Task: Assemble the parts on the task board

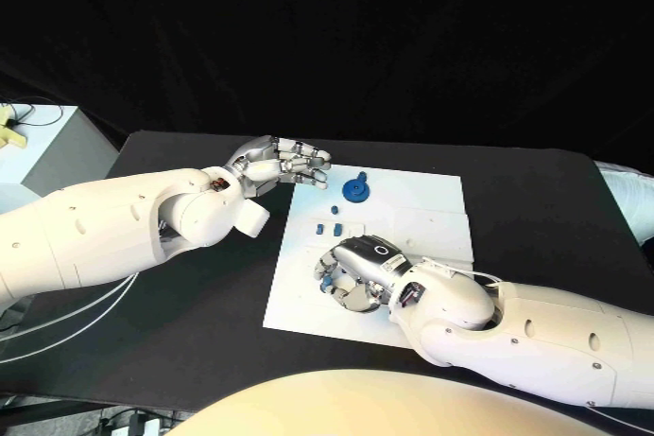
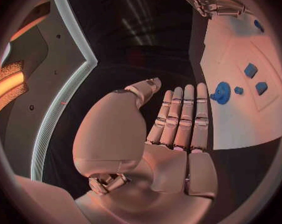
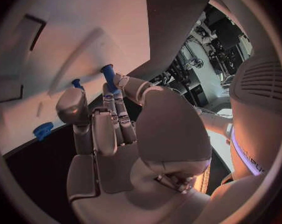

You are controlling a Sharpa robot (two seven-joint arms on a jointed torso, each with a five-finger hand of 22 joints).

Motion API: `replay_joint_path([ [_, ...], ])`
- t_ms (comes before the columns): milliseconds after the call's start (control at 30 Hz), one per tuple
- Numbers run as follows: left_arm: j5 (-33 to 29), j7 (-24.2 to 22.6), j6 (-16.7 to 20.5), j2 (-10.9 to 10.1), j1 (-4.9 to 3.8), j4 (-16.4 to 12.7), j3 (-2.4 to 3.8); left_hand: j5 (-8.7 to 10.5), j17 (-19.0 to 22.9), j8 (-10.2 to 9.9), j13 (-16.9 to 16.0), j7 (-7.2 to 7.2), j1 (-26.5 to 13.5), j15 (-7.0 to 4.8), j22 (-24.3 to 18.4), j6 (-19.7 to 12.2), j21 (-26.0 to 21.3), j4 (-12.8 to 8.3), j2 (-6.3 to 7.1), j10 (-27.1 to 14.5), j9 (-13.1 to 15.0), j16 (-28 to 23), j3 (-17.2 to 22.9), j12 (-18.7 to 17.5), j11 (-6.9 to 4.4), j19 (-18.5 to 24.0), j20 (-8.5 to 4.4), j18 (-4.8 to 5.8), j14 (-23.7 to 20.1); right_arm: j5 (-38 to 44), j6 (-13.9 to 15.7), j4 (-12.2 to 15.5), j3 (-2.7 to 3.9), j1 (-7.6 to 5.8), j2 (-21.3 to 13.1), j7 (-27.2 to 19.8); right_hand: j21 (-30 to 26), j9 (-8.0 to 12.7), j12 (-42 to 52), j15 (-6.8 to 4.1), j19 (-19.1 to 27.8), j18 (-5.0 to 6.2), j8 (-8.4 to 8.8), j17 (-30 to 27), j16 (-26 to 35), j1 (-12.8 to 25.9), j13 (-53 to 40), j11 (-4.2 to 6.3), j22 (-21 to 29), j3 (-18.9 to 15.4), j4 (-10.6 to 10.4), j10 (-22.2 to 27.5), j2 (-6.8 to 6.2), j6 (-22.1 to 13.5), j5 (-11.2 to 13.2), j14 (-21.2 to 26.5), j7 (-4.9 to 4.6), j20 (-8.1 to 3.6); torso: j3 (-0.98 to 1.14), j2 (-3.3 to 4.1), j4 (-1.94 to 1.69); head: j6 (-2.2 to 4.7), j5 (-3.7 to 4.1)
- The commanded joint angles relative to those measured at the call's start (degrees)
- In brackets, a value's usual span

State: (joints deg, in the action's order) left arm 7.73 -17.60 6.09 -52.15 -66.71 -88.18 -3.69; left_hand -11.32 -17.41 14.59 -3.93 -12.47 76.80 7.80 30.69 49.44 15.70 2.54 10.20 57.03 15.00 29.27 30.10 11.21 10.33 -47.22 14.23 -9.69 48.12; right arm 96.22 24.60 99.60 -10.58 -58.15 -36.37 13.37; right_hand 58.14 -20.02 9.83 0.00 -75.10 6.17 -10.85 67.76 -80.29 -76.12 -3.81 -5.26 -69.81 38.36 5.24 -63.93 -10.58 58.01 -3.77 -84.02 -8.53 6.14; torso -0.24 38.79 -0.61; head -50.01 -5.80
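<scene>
A black table (image 1: 545, 200) carries a white task board (image 1: 409, 209) at its middle. The board's far left corner lies just beside the left hand's fingertips (image 1: 317, 178); its near part sits under the right hand's fingers (image 1: 341, 285).

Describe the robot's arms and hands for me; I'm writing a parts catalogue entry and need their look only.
Both arms are smooth, glossy white shells with rounded segments. The left robot hand and right robot hand are silver metal with segmented fingers. The right one has a dark oval panel on its back; thin pale cables run beside the left arm.
</scene>
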Motion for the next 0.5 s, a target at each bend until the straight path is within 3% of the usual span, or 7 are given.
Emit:
replay_joint_path([
  [33, -0.17, -0.17, -1.18, -0.02, 0.02, -0.10, 0.02, -0.11, -0.05, -0.05, -0.07, -0.84, -0.35, 0.27, -0.05, -0.43, -0.15, -0.06, -0.23, -0.41, -0.05, -0.27, -0.24, 0.17, -0.03, -0.27, -0.03, -0.61, -0.29, -1.55, -2.75, -0.33, -0.26, 0.26, -0.26, -0.93, -1.72, 0.08, -0.87, 0.67, 1.03, 1.00, 0.45, -0.38, 0.32, 0.48, 0.22, -0.30, 1.01, -0.51, 0.05, 1.16, -1.32, -0.64, 0.17, -1.04, -0.12, 0.09, -0.05, -0.01, -0.01, 0.01, -0.09],
  [400, -0.17, 0.04, -1.33, -0.10, 0.02, -0.09, 0.02, -0.11, -0.06, -0.06, -0.06, -0.85, -0.36, 0.28, -0.09, -0.44, -0.20, -0.04, -0.24, -0.44, -0.06, -0.27, -0.27, 0.19, -0.03, -0.30, -0.03, -0.61, -0.30, -2.10, -2.54, -0.12, -0.27, 0.25, -0.59, -1.70, -3.20, 0.10, -1.87, 0.90, 1.46, 1.23, 0.87, -1.02, 0.67, 1.31, 0.23, -0.55, 1.90, -1.52, 0.17, 2.33, -2.21, -1.14, 0.15, -0.89, -0.20, 0.37, -0.02, -0.03, -0.01, 0.01, 0.02],
  [500, -0.16, 0.08, -1.36, -0.11, 0.02, -0.09, 0.02, -0.11, -0.07, -0.06, -0.06, -0.85, -0.37, 0.28, -0.12, -0.45, -0.24, -0.01, -0.27, -0.46, -0.06, -0.28, -0.28, 0.20, -0.02, -0.32, -0.03, -0.61, -0.32, -2.13, -2.05, -0.07, -0.27, 0.25, -0.73, -1.79, -9.84, 0.36, -3.99, 1.46, 3.91, 2.33, 2.00, -4.22, 2.53, 1.13, 0.20, -1.24, 6.12, -3.74, 0.56, 6.41, -2.55, -2.55, -0.42, 0.03, -0.79, 0.85, -0.02, -0.01, 0.02, 0.01, 0.05],
])
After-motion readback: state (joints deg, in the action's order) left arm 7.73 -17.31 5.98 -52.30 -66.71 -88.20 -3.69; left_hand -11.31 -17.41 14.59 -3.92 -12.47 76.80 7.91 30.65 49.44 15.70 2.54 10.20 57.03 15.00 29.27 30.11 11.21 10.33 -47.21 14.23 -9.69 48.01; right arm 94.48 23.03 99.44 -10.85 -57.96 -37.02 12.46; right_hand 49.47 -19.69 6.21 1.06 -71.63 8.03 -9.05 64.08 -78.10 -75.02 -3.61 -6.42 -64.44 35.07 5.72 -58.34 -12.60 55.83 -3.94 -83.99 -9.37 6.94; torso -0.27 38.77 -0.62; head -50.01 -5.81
